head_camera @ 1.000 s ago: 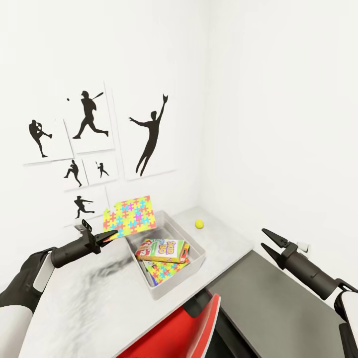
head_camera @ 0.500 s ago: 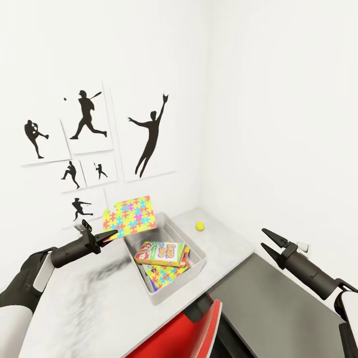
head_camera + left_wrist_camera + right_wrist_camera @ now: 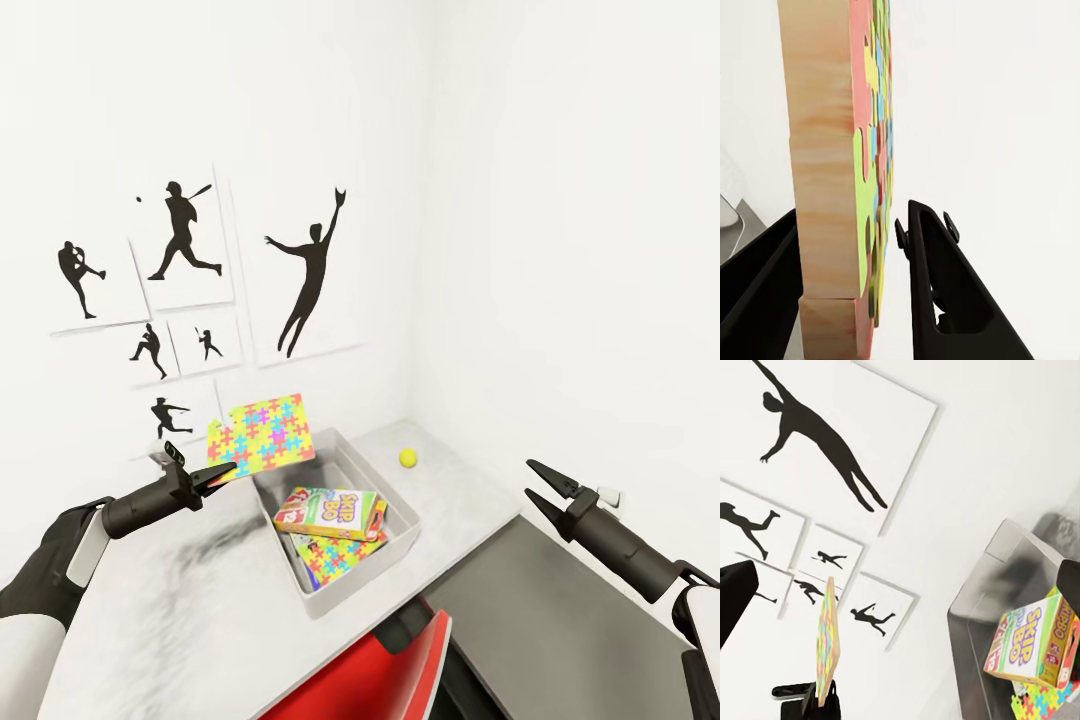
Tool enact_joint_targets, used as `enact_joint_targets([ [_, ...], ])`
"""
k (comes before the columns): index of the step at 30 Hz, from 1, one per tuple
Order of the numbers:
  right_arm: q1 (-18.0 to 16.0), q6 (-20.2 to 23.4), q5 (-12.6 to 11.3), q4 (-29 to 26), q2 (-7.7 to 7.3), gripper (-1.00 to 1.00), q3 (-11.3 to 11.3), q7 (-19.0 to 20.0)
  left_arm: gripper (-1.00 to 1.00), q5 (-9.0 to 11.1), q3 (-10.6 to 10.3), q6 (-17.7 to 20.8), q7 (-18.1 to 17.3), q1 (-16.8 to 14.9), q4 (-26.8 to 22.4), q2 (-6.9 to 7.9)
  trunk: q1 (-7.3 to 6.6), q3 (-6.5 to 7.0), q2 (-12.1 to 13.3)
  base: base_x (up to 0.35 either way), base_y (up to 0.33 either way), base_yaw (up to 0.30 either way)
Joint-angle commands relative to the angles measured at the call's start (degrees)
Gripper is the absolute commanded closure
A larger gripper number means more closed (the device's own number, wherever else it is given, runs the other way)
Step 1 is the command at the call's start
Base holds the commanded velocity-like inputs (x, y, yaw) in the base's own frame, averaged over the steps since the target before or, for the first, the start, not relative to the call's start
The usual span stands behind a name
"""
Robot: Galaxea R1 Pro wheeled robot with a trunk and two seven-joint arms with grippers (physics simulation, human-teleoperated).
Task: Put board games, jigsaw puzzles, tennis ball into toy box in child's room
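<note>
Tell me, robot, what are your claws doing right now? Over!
Left claw shut on jigsaw puzzle, held above toy box rim. Right claw open, empty. Tennis ball on table, outside box. Nothing in the way.

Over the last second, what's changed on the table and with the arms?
Little: the whole scene slid slightly, so the camera moved. The left gripper still holds the jigsaw puzzle above the toy box; the right gripper stays open; the tennis ball sits untouched.

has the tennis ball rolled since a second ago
Cannot tell: the tennis ball sits slightly lower right in view, but the toy box and wall pictures shifted likewise, so the camera moved.
</note>
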Motion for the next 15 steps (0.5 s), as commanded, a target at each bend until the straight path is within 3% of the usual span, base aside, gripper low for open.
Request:
enact_joint_targets([
  [1, -0.06, 0.26, 0.41, 0.02, 0.01, -1.0, -0.09, 0.43, 1.0, 0.11, 0.01, 0.51, -0.09, -0.03, 0.01, 0.01, 0.03, -0.07, -0.08, 0.006, -0.006, 0.002],
  [15, -0.05, 0.26, 3.17, 0.02, 0.24, -1.0, -0.09, 0.48, 1.0, 0.07, 0.08, 0.51, -0.09, -0.03, 0.04, 0.01, 0.03, -0.07, -0.08, 0.001, 0.0, 0.0],
])
